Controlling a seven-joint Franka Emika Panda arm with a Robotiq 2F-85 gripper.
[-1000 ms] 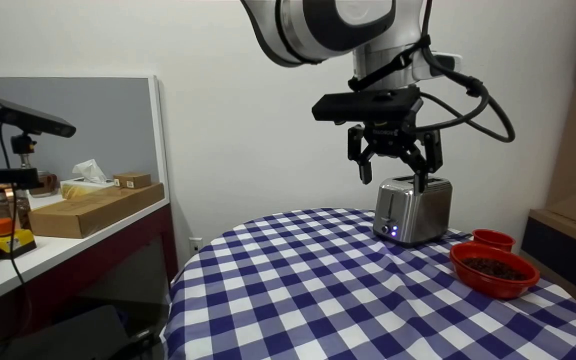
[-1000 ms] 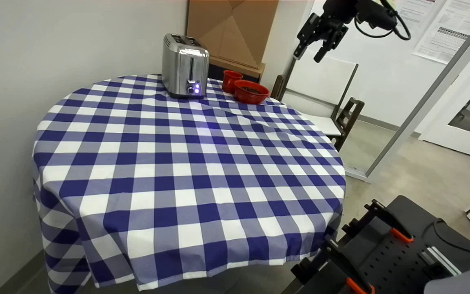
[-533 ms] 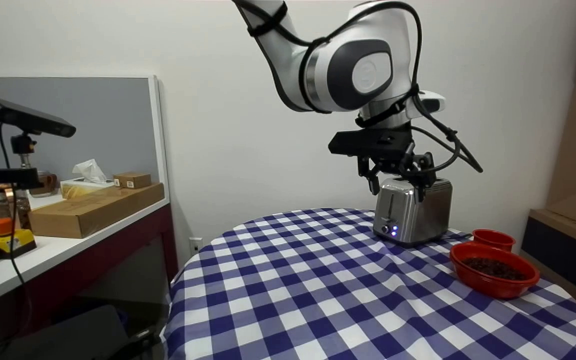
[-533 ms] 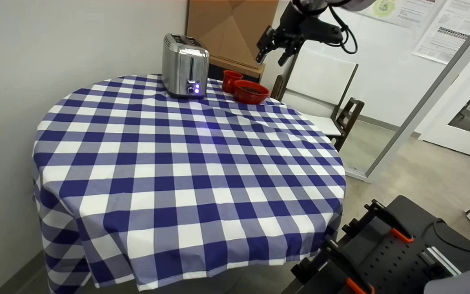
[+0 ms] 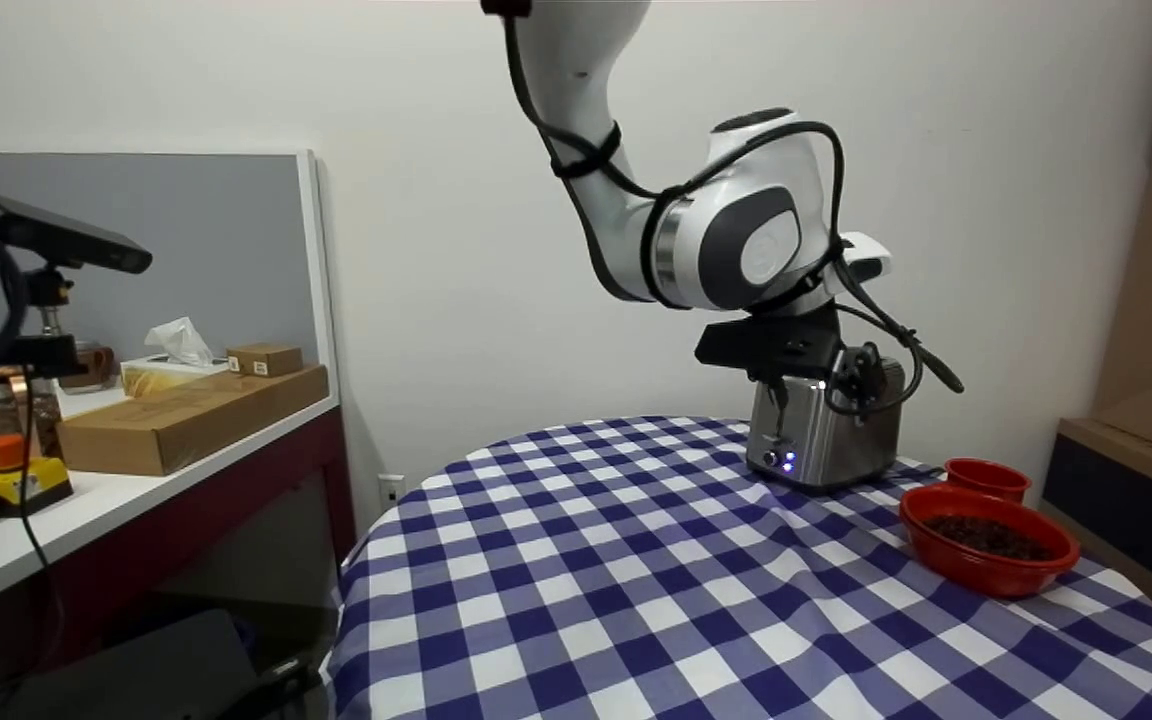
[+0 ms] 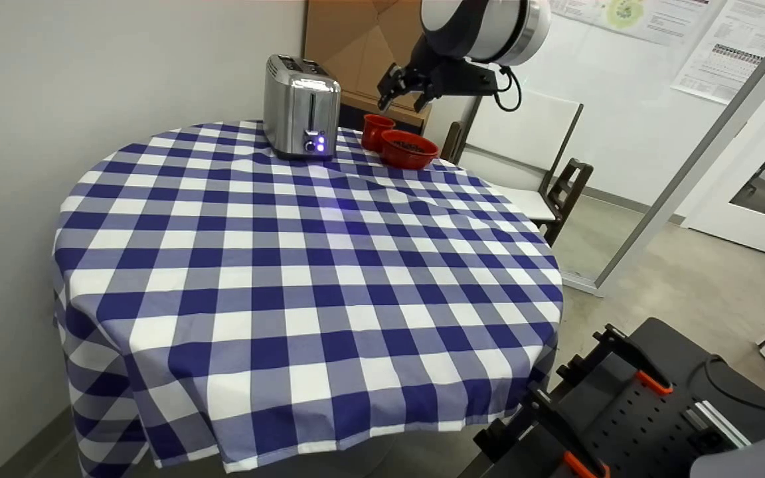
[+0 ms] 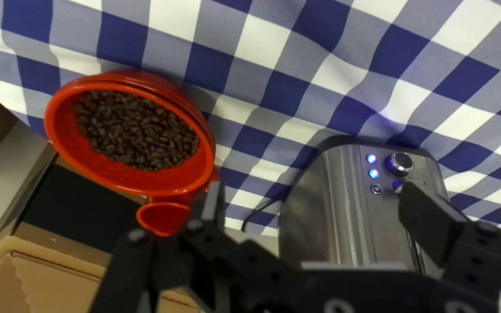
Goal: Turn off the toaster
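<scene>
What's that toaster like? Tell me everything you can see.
The toaster looks boxy, silvery metal with a dark base, and stands upright on the checked tablecloth. Its top has two slots; its front has a low-set lever, a knob, a small button and two glowing bluish lights. The end effector is apart from it.

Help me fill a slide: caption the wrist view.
A toaster, two blue lights lit, and a bowl of beans beyond the open gripper.

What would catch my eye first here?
Probably the blue-and-white checked cloth, filling much of an exterior view. On it, a shiny toaster shows two blue lights low on its front, near a red bowl of dark beans. A black tool hangs open, right of the toaster in an exterior view.
</scene>
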